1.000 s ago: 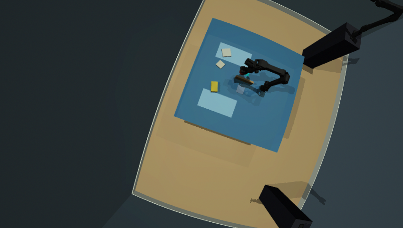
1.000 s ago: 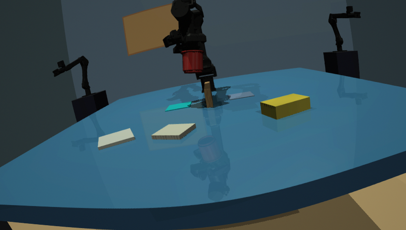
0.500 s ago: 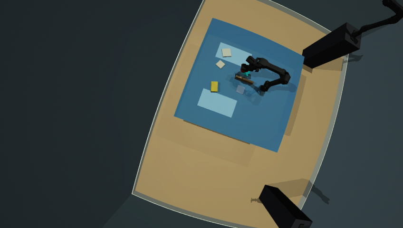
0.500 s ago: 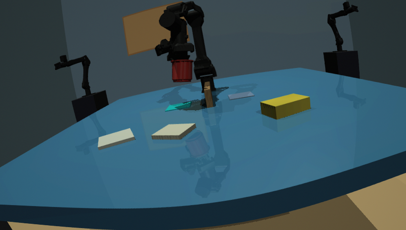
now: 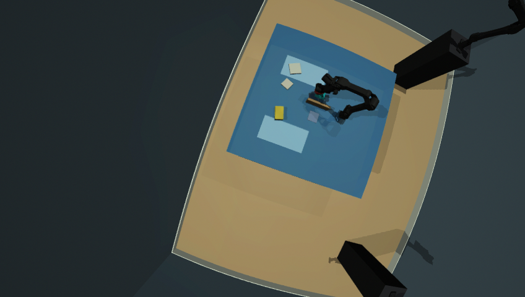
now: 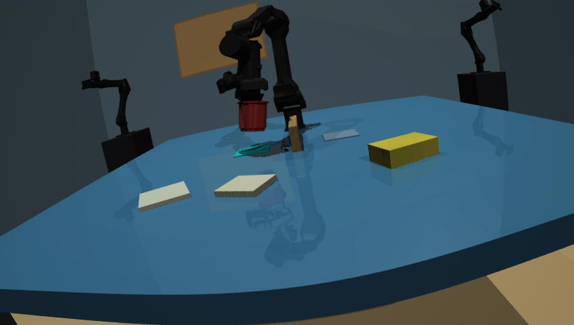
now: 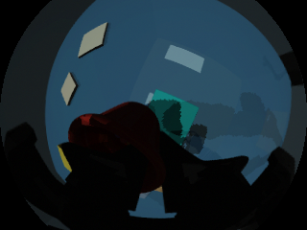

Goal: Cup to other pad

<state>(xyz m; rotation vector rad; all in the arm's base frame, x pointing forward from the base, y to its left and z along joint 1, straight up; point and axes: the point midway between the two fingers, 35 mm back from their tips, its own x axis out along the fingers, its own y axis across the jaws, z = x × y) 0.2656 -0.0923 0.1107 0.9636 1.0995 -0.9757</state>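
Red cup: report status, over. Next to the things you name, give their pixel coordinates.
Tool (image 5: 319, 91) (image 6: 252, 105) (image 7: 155, 134) shut on red cup (image 6: 252, 116) (image 7: 139, 125). Cup upright, aloft near teal pad (image 6: 246, 151) (image 7: 184, 110). Wooden bar (image 5: 318, 104) (image 6: 295, 133) beside, not between. Marbles unseen.

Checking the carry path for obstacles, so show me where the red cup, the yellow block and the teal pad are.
Red cup (image 6: 252, 116) (image 7: 139, 117): exterior, side wall; wrist, outer wall.
Yellow block (image 5: 279, 112) (image 6: 403, 141): top and exterior, upper face.
Teal pad (image 7: 188, 114): wrist, unshaded part.

Tool apparently clamped, pointing down.
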